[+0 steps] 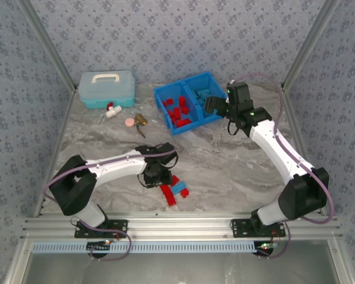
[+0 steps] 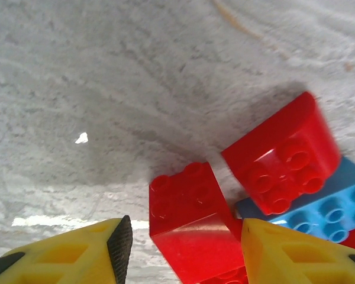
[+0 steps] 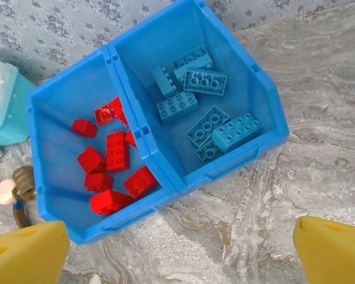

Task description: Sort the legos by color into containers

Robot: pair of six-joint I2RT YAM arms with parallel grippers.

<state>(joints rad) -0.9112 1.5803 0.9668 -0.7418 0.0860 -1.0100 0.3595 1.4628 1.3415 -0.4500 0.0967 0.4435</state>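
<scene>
Two yellow fingers [image 2: 77, 257] of the left gripper [image 2: 185, 248] are standing partly open and empty around one small red plastic lego [image 2: 186, 204] on the grey bench [image 2: 106, 89], so going straight down and squeezing only that one is looking best.

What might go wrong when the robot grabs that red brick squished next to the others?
The left gripper stands open around a red studded plastic brick crowded by another red brick and a light blue brick. Closing might shove those away or lift two at once. A blue one carried along could end up in the red compartment of the bright blue plastic bin.
</scene>
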